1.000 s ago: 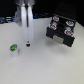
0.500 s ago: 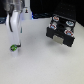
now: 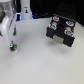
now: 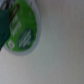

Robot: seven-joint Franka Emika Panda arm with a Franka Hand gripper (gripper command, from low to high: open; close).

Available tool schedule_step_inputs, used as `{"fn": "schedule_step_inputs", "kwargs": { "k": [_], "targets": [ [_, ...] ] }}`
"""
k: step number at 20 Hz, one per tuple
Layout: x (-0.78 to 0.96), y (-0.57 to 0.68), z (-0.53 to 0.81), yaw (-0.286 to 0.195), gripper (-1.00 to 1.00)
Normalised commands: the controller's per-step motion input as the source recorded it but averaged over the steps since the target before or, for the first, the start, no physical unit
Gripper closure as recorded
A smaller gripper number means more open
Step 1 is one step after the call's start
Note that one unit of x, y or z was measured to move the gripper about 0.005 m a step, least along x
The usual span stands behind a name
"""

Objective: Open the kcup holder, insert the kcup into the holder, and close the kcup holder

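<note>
The kcup (image 3: 14, 48), a tiny pod with a bright green top, sits on the white table at the exterior view's left. My gripper (image 3: 13, 43) hangs directly over it, dark fingers pointing down, almost touching. In the wrist view the kcup's green lid (image 4: 24, 25) fills one side, blurred and very close, with one dark finger (image 4: 3, 31) at its edge and no second finger showing, so the jaws stand apart and the gripper is open. The kcup holder (image 3: 59, 34), a black box with a pale front handle, stands at the exterior view's right with its drawer pulled open.
Several white-and-red-topped pods (image 3: 61, 23) lie in rows inside the holder's open drawer. A tall white bottle-like object (image 3: 26, 7) stands at the back. White tabletop (image 3: 40, 62) stretches between the kcup and the holder.
The arm has swung to the exterior view's left and come down, from mid-table to right above the green-topped kcup. The kcup and the holder have stayed put.
</note>
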Motion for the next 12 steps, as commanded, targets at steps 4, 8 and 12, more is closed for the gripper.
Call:
{"fn": "schedule_step_inputs", "kwargs": {
  "k": [4,8,12],
  "targets": [
    [0.19,-0.20,-0.18,-0.198,-1.00],
    [0.16,0.02,-0.18,-0.139,-1.00],
    [0.05,0.02,-0.16,-0.099,-1.00]
  ]
}}
